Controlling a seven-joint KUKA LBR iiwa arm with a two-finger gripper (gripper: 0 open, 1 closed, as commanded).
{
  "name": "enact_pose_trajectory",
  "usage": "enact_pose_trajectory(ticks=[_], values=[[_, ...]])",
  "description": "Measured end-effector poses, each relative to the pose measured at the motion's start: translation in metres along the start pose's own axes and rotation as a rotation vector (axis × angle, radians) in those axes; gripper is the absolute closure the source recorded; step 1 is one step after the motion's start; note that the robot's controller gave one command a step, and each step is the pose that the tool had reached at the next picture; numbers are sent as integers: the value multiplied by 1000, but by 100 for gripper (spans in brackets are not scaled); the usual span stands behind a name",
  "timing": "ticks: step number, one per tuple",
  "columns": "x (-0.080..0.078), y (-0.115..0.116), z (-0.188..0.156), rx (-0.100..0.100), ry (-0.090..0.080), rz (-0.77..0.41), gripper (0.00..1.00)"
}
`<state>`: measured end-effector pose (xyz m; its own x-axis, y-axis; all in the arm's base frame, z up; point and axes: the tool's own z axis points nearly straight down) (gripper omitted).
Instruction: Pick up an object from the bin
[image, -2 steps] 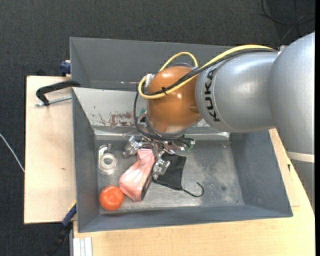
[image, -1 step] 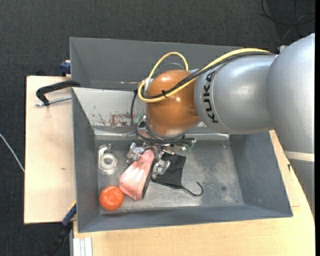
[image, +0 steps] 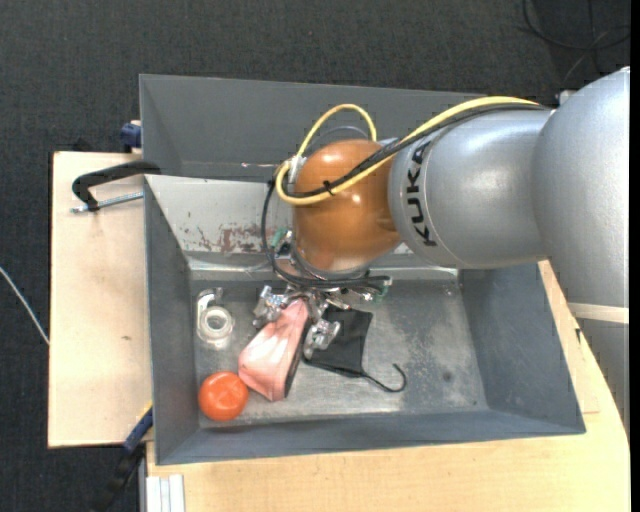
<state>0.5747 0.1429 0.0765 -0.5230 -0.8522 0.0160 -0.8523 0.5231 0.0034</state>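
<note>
1. The arm (image: 500, 190) and its orange cover (image: 340, 205) hide most of the gripper (image: 298, 318). Only bits of metal show below the cover, at the far middle of the bin (image: 450, 350).
2. Gripper state: cannot tell. The cover and the clutter under it hide whether it is apart, together or clamped on anything.
3. A yellow cable (image: 340, 112) loops over the cover. Its far end runs out of sight behind the arm.
4. The pink pouch (image: 268, 362) is soft and crumpled and lies slanted on the bin floor. Its upper end runs up into the gripper's metal parts. Whether it is gripped there or only touched is not clear. Its lower end points near and left.
5. The black piece (image: 345, 348) lies just right of the pouch, partly under the gripper. A thin hook curls out at its near right. What it is I cannot tell.
6. The clear ring (image: 213, 322) sits left of the gripper, apart from the pouch.
7. The orange ball (image: 222, 396) is in the near left corner, just beside the pouch's lower end.
</note>
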Motion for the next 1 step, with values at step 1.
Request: enact_pose_trajectory(ticks=[1], values=[[0, 1, -3, 0, -4, 1, 100]])
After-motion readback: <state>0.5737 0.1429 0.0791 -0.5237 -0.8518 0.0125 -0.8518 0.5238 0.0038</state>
